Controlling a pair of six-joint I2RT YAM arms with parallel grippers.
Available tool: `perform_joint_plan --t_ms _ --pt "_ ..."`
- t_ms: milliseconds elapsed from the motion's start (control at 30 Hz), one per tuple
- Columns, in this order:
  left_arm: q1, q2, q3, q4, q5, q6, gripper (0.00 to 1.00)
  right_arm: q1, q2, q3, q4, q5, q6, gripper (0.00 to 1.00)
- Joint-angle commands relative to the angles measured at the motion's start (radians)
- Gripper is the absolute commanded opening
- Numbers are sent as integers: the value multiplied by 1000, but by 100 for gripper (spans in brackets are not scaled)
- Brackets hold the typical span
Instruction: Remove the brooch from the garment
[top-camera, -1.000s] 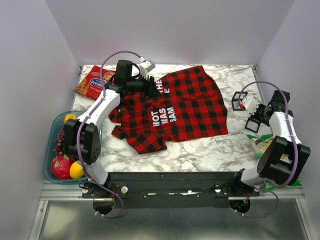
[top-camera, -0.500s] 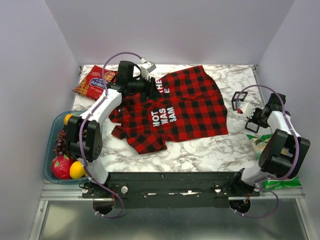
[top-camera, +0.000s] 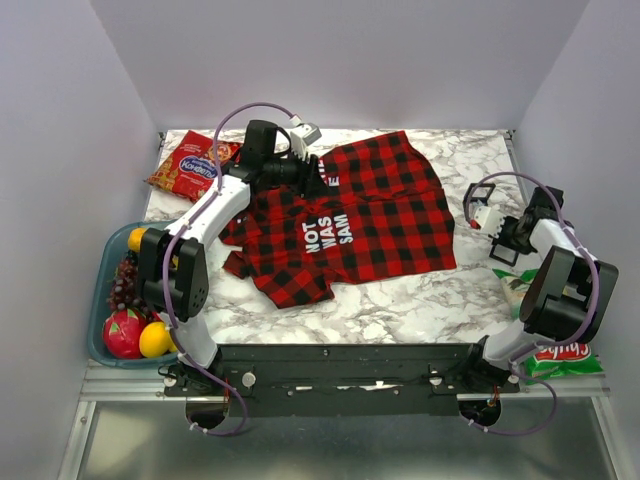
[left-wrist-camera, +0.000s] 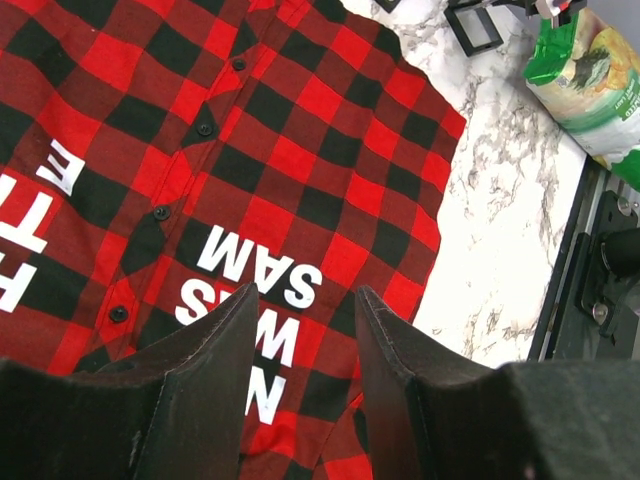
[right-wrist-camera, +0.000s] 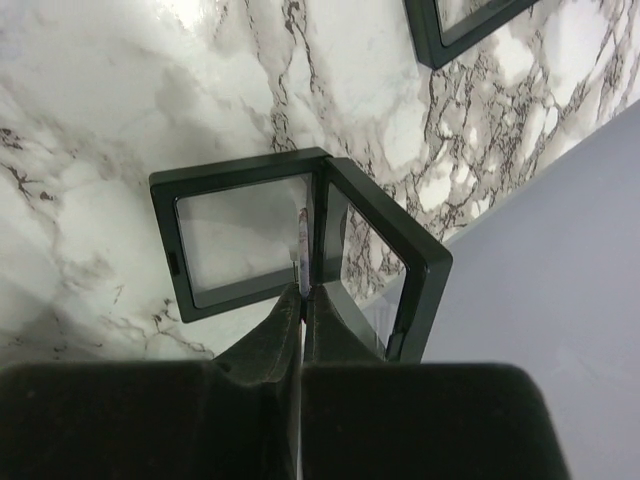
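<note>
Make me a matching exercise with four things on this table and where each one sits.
Things:
1. checked shirt
2. red snack packet
3. fruit tray
4. green packet

Places:
A. near left edge
B. middle
C. near right corner
D. far left corner

Pairs: 1-B, 2-D, 3-A, 4-C

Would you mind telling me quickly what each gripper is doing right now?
Left gripper: open, empty, above the shirt.
Right gripper: shut on a thin pale piece, seemingly the brooch edge-on, over the open case.
</note>
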Motion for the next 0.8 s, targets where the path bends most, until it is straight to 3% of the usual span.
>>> perform_joint_plan --t_ms 0,233,400,767 --pt "-5 11 31 -22 -27 23 52 9 25 -20 39 5 -26 9" --pt "-7 8 31 -26 -33 31 52 10 28 -61 74 32 -46 15" --pt "-8 4 31 -25 -32 31 52 10 12 -81 82 46 -39 25" --pt "-7 5 39 -14 -15 25 52 10 -130 -66 -142 -9 1 40"
